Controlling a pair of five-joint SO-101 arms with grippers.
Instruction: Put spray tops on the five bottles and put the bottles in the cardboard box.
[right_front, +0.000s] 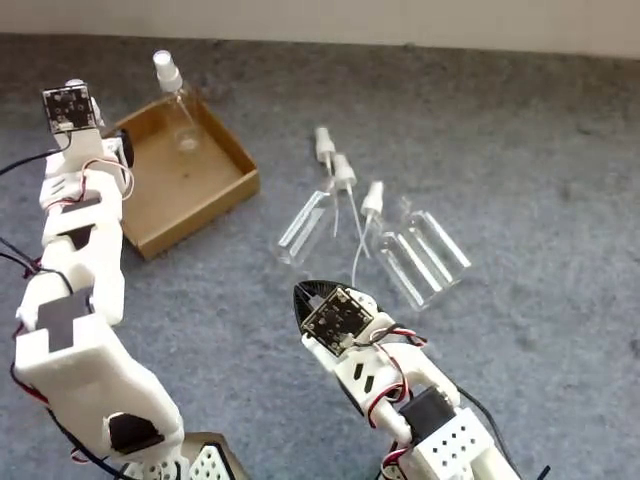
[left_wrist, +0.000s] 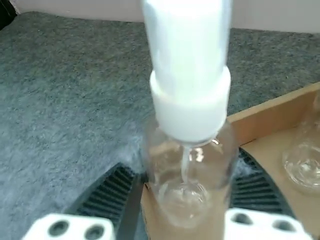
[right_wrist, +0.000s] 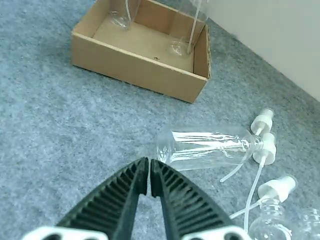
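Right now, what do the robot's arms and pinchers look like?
The left arm and right arm are chunky white blocks with black motors inside. Thin red, white and black wires loop along them. Each wrist carries a small dark camera board. The fingers are black, ribbed and pointed.

bare carpet (right_front: 265, 215) between cardboard box (right_front: 192, 227) and lying bottles (right_front: 305, 228), arm (right_front: 85, 230) beside box

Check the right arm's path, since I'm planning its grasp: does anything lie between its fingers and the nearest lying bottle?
Nothing visible: bare carpet separates the right gripper from the lying bottle; loose spray tops lie beyond it.
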